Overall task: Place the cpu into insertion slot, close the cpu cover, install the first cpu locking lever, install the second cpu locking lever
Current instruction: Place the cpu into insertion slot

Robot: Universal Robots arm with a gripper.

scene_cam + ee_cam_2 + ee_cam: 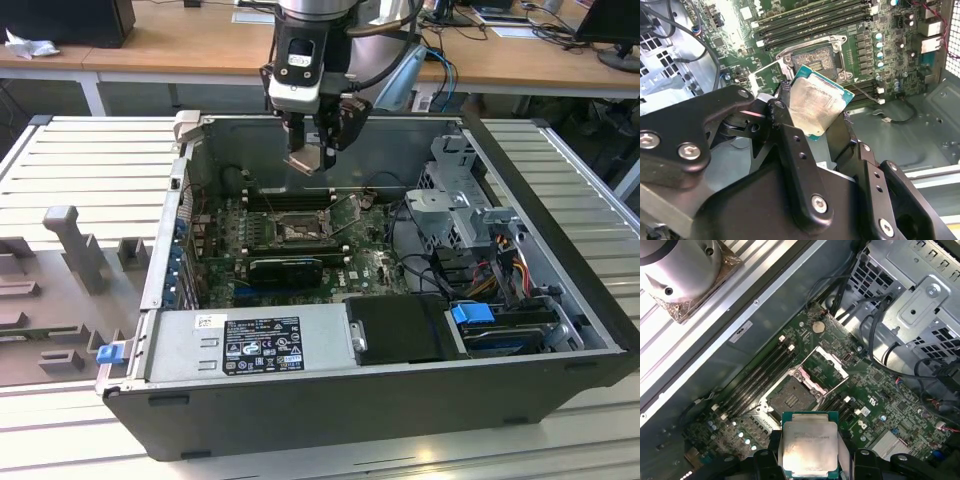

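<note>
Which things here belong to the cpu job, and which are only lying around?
Job:
cpu, gripped by the pincer
slot, empty
cover, open

Lying about:
memory sticks
cables
drive cage
power supply

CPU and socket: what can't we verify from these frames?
1. cpu underside: faces away in both wrist views; one edge runs off the picture in the first wrist view.
2. socket: partly covered by the cpu in the second wrist view.
3. socket pins: too small in the exterior view.
</note>
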